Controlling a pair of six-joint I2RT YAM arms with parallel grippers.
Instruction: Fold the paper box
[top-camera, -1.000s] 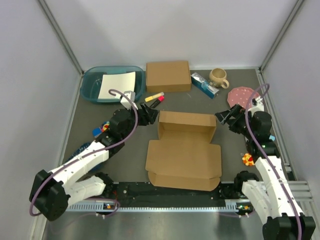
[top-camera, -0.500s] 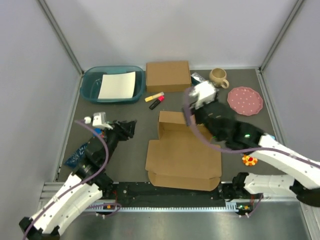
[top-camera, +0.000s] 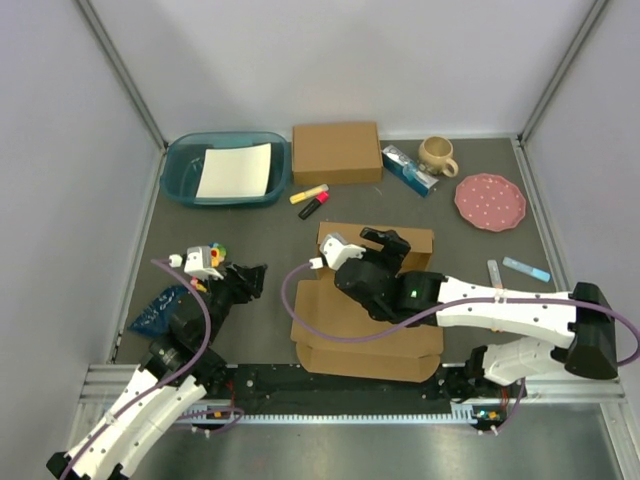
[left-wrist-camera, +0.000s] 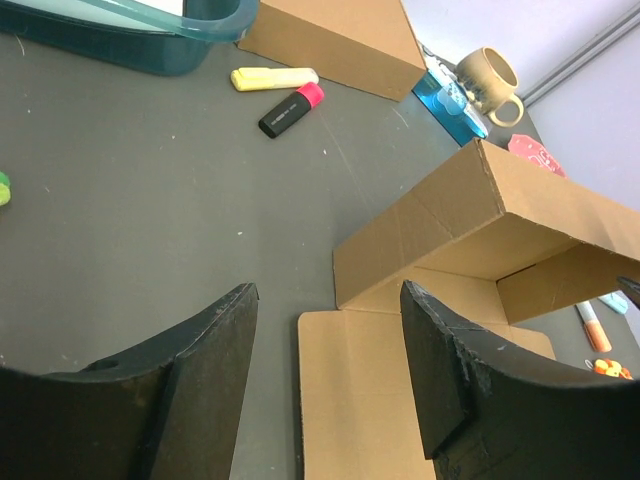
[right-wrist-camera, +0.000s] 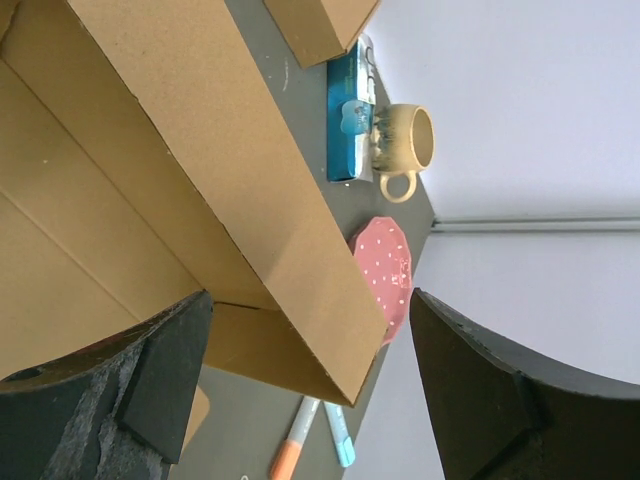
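The paper box lies open in the middle of the table, its base flat and its back wall standing up. My right gripper reaches over the box from the right and hovers open above the back wall. In the right wrist view the open gripper frames that wall without touching it. My left gripper is open and empty, left of the box and apart from it. In the left wrist view the left gripper faces the box's left edge.
At the back stand a teal bin holding white paper, a smaller brown box, two markers, a blue packet, a cup and a pink plate. Two pens lie right. A blue bag lies left.
My right arm swung from the right side across and over the box's back wall. My left arm pulled away from the box's back-left corner, to the left and nearer.
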